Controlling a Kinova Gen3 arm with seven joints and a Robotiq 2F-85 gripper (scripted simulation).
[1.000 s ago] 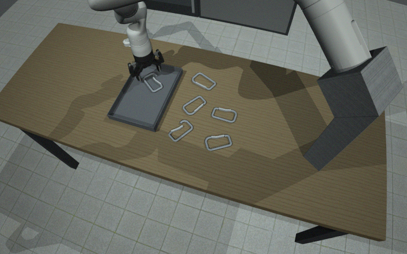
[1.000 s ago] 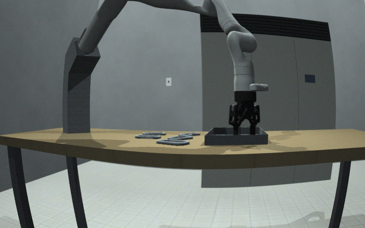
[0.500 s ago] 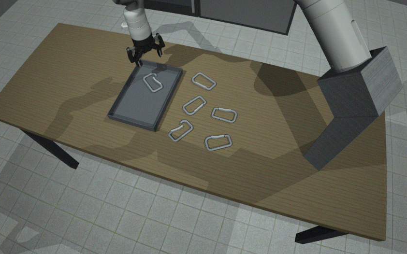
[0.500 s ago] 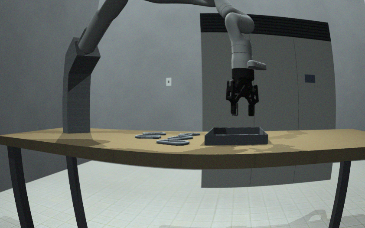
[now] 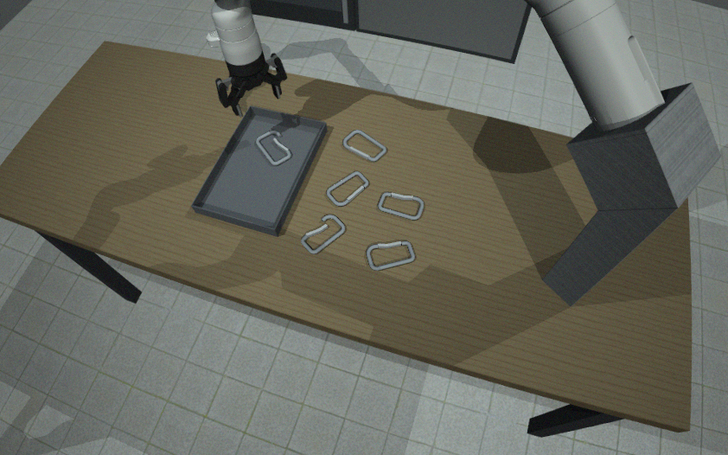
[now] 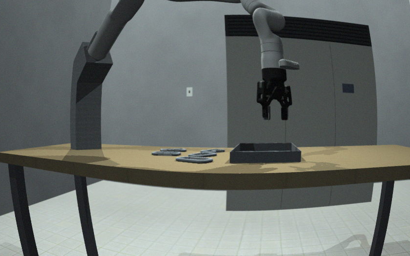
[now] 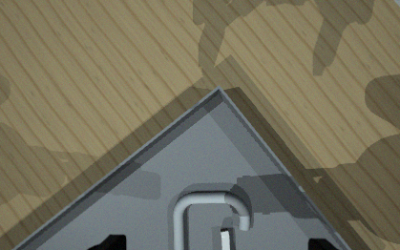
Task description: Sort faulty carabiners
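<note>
Grey tray (image 5: 215, 179) holds one carabiner (image 5: 273, 147); I see my gripper (image 5: 252, 96) above its far end, jaws released, empty.

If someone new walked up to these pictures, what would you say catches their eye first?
Most likely the open gripper, hanging empty high above the grey tray at the tray's far end. Next comes the single carabiner lying inside that tray, near its far corner. Five more carabiners lie scattered on the wooden table just beside the tray, toward the arm's grey pedestal.
</note>
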